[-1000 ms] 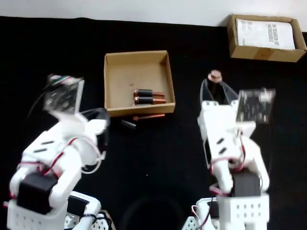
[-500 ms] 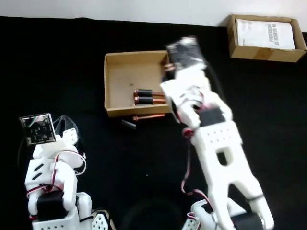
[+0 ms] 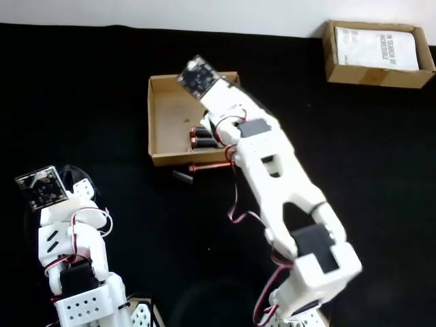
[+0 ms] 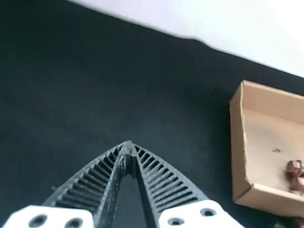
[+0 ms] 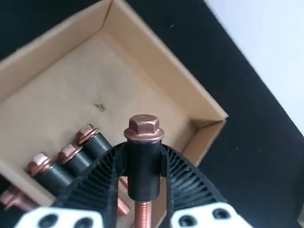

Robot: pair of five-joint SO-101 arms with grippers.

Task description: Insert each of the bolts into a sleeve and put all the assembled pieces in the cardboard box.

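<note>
A black sleeve (image 5: 144, 173) with a copper bolt (image 5: 144, 128) through it is pinched between the ribbed fingers (image 5: 102, 183) of the right gripper (image 5: 142, 154). The bolt's head is past the fingertips and its thread runs back toward the wrist. The piece hangs above the open cardboard box (image 5: 156, 71), which sits on the black surface (image 3: 102, 82) midway along and toward the far edge. On the floor of the cardboard box (image 3: 160, 116) other finished pieces (image 5: 78, 164) lie side by side against the near wall. Seen from above, the right arm (image 3: 272, 177) stretches from the near edge across the box's right half and covers part of these finished pieces (image 3: 199, 139). Just outside the near wall a loose bolt (image 3: 211, 166) lies along the box, and a loose sleeve (image 3: 182, 177) rests beside it, slightly nearer the near edge. A second box (image 3: 378, 71) holding a printed sheet (image 3: 378, 46) stands at the far right corner, well apart. The left arm (image 3: 65, 231) is folded at the near left corner. The left gripper (image 4: 127, 152) has its fingers pressed together and points over bare surface toward the far edge, to the left of the cardboard box (image 4: 244, 142). Half a second ago the right arm's wrist was at the box's far right corner, and it has swung left to above the box's middle. The left arm has drawn back toward the near left corner, and the loose parts lie as before.
</note>
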